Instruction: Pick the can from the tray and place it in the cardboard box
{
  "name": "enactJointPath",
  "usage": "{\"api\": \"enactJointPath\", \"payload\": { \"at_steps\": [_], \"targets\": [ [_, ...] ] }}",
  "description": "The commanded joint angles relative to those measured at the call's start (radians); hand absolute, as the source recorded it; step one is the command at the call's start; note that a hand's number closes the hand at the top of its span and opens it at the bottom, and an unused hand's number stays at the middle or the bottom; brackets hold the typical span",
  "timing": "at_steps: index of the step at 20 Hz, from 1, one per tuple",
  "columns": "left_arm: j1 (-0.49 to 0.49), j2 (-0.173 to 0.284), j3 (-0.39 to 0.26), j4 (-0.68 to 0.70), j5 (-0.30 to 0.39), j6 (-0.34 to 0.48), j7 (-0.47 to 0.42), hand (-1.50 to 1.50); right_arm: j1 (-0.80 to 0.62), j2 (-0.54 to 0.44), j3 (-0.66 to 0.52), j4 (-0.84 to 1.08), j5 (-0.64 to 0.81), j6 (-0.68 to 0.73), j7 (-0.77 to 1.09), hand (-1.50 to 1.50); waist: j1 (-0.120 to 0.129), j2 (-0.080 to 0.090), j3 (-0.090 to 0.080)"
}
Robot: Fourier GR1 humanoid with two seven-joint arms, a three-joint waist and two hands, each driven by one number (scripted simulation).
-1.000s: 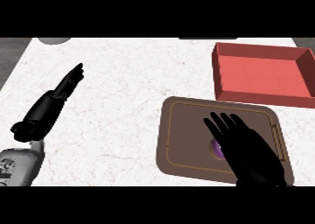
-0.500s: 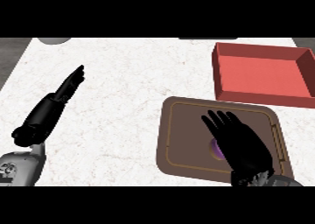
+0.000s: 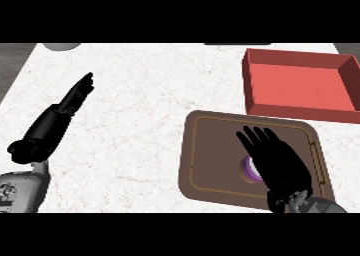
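Fingers (image 3: pixel 258 140) of the right hand (image 3: pixel 280 162) were stretched out straight and spread over the brown tray (image 3: pixel 212 150), holding nothing at all. Just under the palm's left edge, a sliver of the can (image 3: pixel 250 167) peeked out, purple with a pale rim, sitting inside the tray toward its lower middle; the hand covered most of it, and whether palm and can were touching could not be told. The tray itself lay flat on the white marbled bench (image 3: pixel 139 100), at the lower right. Behind it, near but apart from the tray's far edge, sat the red box (image 3: pixel 301 82), open-topped, with nothing showing inside. Over on the left side, well apart from all of that, the left hand (image 3: pixel 76 95) lay with its fingers straight and together, pointing away up the bench, empty. A pale rounded object (image 3: pixel 61 46) was cut off at the bench's far left corner, too little showing to say what it was.
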Motion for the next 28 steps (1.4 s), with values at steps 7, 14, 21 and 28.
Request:
{"api": "enactJointPath", "payload": {
  "at_steps": [7, 14, 21, 28],
  "targets": [
    [0.018, -0.028, 0.011, 0.002, -0.038, -0.023, -0.034, 0.00, 0.014, 0.078, -0.002, 0.201, 0.103, -0.125, -0.107, -1.50, 0.002, 0.001, 0.000],
    [0.004, -0.062, -0.011, -0.010, -0.074, 0.002, -0.004, 0.00, -0.068, 0.057, 0.009, 0.267, 0.158, -0.229, -0.270, 1.50, 0.005, 0.001, 0.000],
    [0.023, -0.055, 0.004, -0.001, -0.066, -0.015, -0.034, 0.00, -0.024, -0.067, 0.016, 0.219, 0.096, -0.336, -0.573, 1.50, 0.009, 0.001, 0.001],
    [-0.024, -0.048, 0.026, 0.031, -0.053, -0.020, -0.021, 0.00, -0.017, -0.112, 0.120, 0.214, -0.047, -0.452, -1.028, 1.50, 0.010, 0.004, 0.002]
  ]
}}
